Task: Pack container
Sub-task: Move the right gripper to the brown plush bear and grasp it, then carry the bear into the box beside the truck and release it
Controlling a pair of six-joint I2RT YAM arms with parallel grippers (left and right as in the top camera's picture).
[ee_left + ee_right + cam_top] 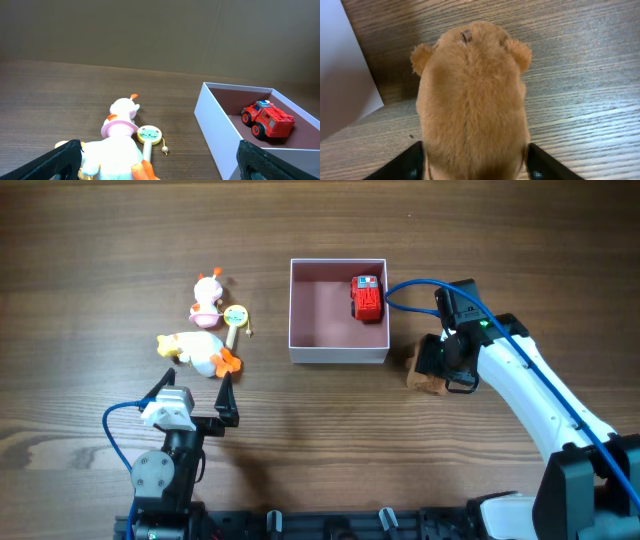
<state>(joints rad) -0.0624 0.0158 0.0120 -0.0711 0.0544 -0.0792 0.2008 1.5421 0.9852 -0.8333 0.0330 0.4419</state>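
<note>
The container (338, 356) is a square white box with a pink inside, at the table's middle back; it also shows in the left wrist view (214, 129). A red toy truck (367, 298) lies in its back right corner and shows in the left wrist view (267, 119) too. A brown plush toy (420, 377) sits on the table just right of the box's front right corner. My right gripper (442, 366) is partly open around it, and in the right wrist view the fingers (472, 162) are on both sides of the plush (472, 95). My left gripper (197, 390) is open and empty.
Left of the box lie a white and pink duck figure (207, 300), a round yellow rattle drum (236, 317) and a white and orange plush duck (195, 352). The plush duck (112, 155) lies right in front of my left gripper (160, 162).
</note>
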